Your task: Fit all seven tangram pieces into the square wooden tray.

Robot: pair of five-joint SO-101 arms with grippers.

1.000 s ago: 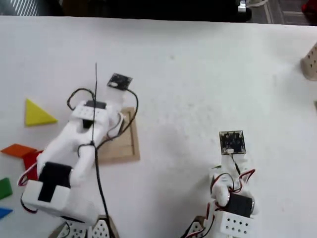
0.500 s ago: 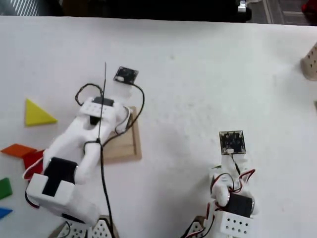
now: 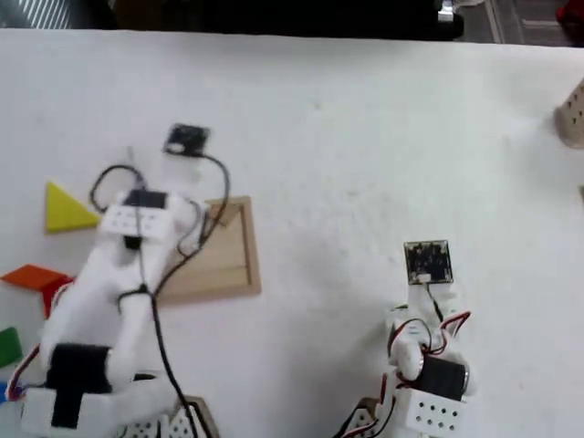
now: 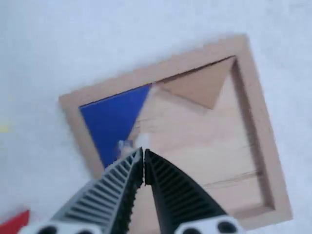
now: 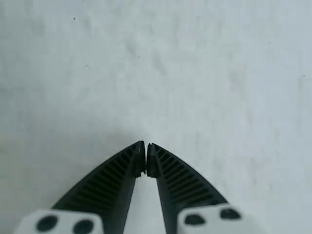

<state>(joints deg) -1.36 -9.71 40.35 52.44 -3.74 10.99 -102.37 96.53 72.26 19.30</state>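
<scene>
Swinging to its own left, the left arm now sits off the middle of the tray and more of the wood shows in the high view; the right arm has not shifted.

The left gripper (image 4: 144, 152) is closed on nothing, its tips together just above the square wooden tray (image 4: 253, 97). Right under those tips is the edge of a blue triangle (image 4: 114, 117), lying flat in one corner of the tray. Just beyond the tips a tan triangle (image 4: 200, 85) fills the next corner. The floor of the tray on the gripper's other side is bare wood.

Out past the tray, to this gripper's left on the bench (image 3: 365, 137), the loose pieces wait: a red piece (image 3: 57, 294) nearest, then an orange piece (image 3: 35, 276) and a yellow triangle (image 3: 66, 210), with a green piece (image 3: 9, 347) farthest off. A blue sliver beside the arm's base may be a fifth.

The right gripper (image 5: 146, 146) is closed too, empty, over bare bench well apart from the tray.

By this count two pieces are seated and five are still out, so the job looks less than a third done.
</scene>
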